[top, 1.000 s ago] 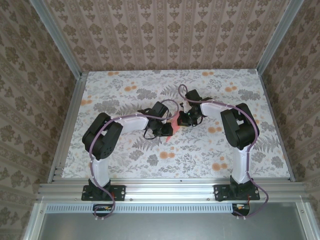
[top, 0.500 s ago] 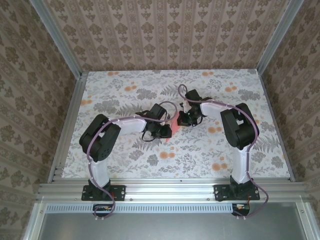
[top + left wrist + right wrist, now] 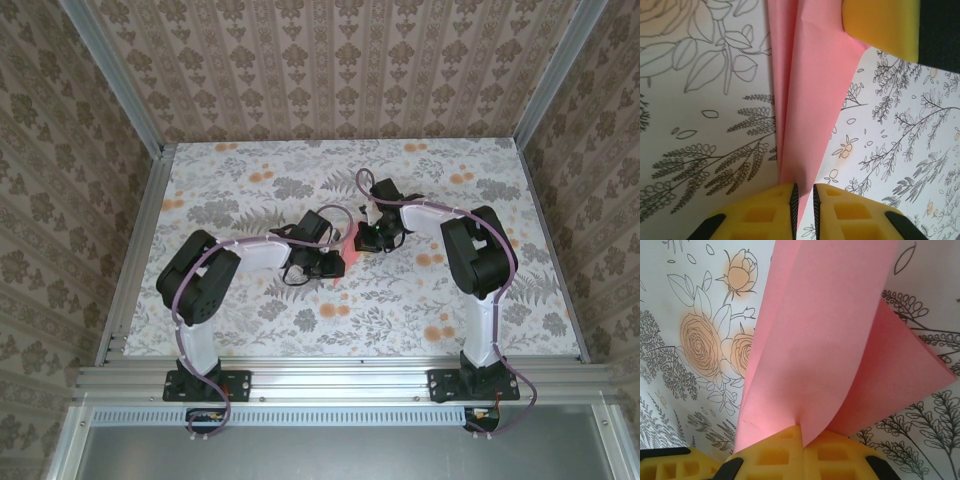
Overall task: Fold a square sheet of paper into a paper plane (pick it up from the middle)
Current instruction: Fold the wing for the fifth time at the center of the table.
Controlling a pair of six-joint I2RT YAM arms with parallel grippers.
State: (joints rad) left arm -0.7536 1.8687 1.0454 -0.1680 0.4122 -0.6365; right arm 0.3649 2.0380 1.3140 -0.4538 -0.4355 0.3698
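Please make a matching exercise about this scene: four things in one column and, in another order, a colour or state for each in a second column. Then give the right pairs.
Things:
1. paper
2. right gripper
3. left gripper
4. rose print

Colour or state:
a. orange
b. jaws a narrow gap apart, at the paper's tip
c. pink, folded
d. shut on the paper

Pairs: 1-c; 2-d; 3-b; 4-a
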